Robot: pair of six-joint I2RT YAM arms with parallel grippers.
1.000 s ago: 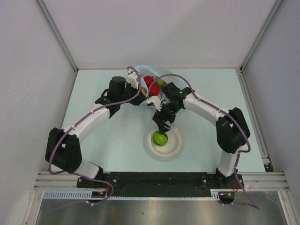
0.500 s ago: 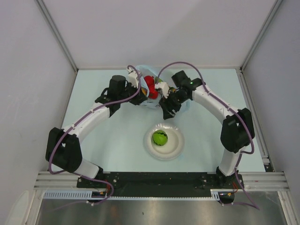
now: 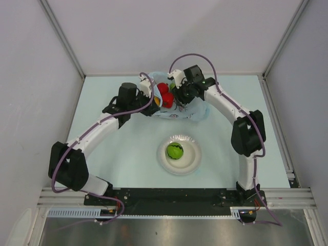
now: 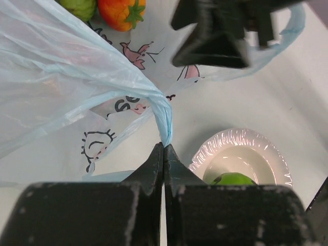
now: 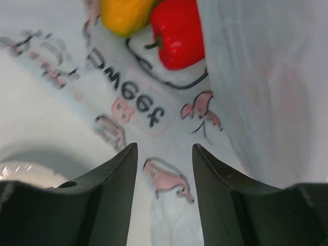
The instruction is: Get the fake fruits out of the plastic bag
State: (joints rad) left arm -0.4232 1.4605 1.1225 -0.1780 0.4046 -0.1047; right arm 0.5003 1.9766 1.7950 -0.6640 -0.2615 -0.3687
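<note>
The red fruit [image 5: 177, 36] lies inside the plastic bag [image 5: 154, 110], a yellow fruit [image 5: 123, 13] just beside it, straight ahead of my right pincer [image 5: 164, 148], its long axis roughly along my reach. That pincer is spread and empty; my left pincer [image 4: 163, 154] is clamped on the bag's rim.

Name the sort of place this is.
Likely a robot lab test cell: white panels wall in the table, two arms bolt onto a metal rail, fake fruits serve as props.
</note>
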